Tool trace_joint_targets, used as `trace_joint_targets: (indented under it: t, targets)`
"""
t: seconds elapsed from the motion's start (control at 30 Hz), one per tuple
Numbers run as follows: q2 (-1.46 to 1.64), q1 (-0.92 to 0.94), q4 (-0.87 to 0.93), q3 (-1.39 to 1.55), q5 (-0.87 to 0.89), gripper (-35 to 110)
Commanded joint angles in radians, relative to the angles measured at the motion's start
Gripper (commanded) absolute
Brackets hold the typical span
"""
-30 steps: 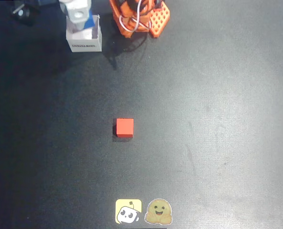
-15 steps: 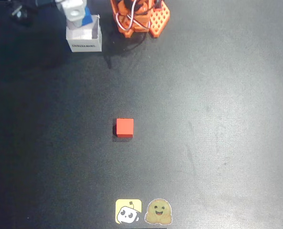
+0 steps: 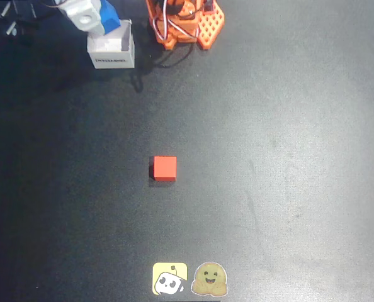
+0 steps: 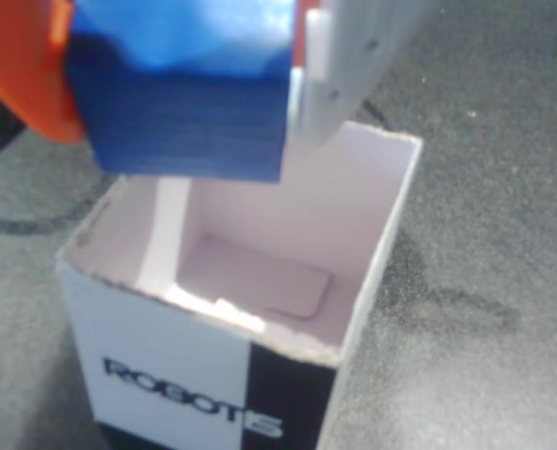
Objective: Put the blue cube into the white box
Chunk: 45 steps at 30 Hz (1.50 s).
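In the wrist view the blue cube [image 4: 185,94] hangs just above the open top of the white box [image 4: 260,253], over its far left part. My gripper [image 4: 185,112] is shut on it, an orange finger [image 4: 21,66] on the left and a white finger [image 4: 353,66] on the right. The box is empty inside and has "ROBOTS" printed on its near wall. In the overhead view the white box [image 3: 111,51] stands at the top left, with the gripper [image 3: 94,16] and the blue cube [image 3: 109,17] over its far edge.
A red cube [image 3: 165,168] lies alone near the middle of the black table. The orange arm base [image 3: 184,22] stands right of the box. Two stickers [image 3: 170,279] sit at the front edge.
The gripper, still holding the blue cube, has shifted a little up and left in the overhead view, from over the box toward its far edge. The box and the red cube have not moved.
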Motion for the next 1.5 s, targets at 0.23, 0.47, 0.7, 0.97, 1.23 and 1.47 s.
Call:
trace_joint_targets:
  t: [0.23,0.47,0.7,0.97,1.23,1.47]
  targets:
    - [-0.003,-0.043,0.021,-0.046,-0.014,23]
    - [0.009,-0.083,0.015,-0.046,-0.014,14]
    - [0.08,-0.29,-0.055,-0.048,0.031,0]
    - [0.195,-0.755,-0.225,0.003,0.106,0]
    - [0.489,-1.223,-0.534,0.377,0.087,0]
    - [0.749,-1.284,-0.548,0.583,-0.121,0]
